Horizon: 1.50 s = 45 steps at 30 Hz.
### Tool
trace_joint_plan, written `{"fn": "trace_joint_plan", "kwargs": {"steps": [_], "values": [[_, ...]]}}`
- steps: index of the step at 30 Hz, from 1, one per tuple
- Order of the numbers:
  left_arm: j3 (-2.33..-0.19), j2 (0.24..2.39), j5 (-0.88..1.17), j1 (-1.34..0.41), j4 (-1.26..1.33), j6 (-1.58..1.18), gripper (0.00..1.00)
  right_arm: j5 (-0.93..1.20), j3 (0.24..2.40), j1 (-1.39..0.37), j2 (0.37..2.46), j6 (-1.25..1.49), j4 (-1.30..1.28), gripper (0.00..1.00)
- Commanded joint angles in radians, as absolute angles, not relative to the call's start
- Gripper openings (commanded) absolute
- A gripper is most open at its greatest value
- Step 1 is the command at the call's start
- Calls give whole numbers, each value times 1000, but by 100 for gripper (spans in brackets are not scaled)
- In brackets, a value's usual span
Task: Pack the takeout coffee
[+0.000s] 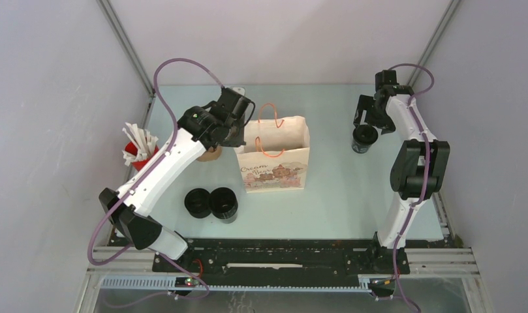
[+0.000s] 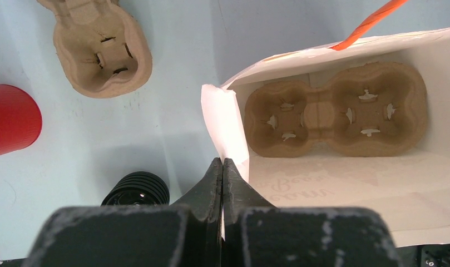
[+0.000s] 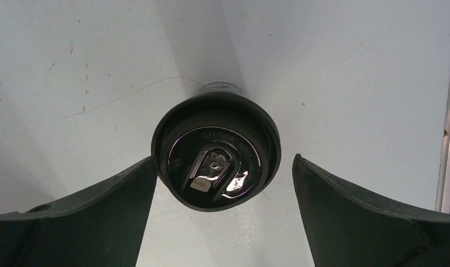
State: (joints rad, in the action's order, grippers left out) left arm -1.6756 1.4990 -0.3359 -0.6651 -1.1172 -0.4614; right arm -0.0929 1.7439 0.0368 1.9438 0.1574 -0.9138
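Nearest to the bases, on the left side, a near cup (image 1: pixel 198 202) and a stack of black lids stand touching, with no gripper by them. Further in, the bag (image 1: pixel 274 160) stands open in the middle of the table (image 1: pixel 339 208). A carrier (image 2: pixel 334 111) lies flat on its bottom, both wells empty. Your left gripper (image 2: pixel 223 162) has its jaws pressed together at the bag's left wall; whether they pinch the paper, I cannot tell.

At the far right stands the second cup (image 3: pixel 216 167), upright with the lid on, so its long axis is vertical. Your right gripper (image 3: pixel 223 161) looks down on it with jaws wide apart, one finger on each side. In the wrist view the cup sits closer to the finger on the left, almost touching it. The right arm is clearly the nearer one, so I judge that closing on this cup comes next. The bag lies to the cup's left.
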Motion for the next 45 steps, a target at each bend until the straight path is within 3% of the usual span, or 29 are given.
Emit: {"fn": "trace_joint_plan", "kwargs": {"steps": [1,37,41,45], "values": [[-1709,1502,-325,-664,-1112,-454,0,-91,1769,36,1914,134,-897,99],[-1692,1501,-332,-663,-1113,-454,0,-117,1789,8,1986,124,-923,87],[-1692,1505,-334,-664,-1112,-454,0,-146,1794,3,1990,125,-930,80],[-1703,1511,-365,-664,-1114,-448,0,-153,1795,2,1970,131,-929,61]]}}
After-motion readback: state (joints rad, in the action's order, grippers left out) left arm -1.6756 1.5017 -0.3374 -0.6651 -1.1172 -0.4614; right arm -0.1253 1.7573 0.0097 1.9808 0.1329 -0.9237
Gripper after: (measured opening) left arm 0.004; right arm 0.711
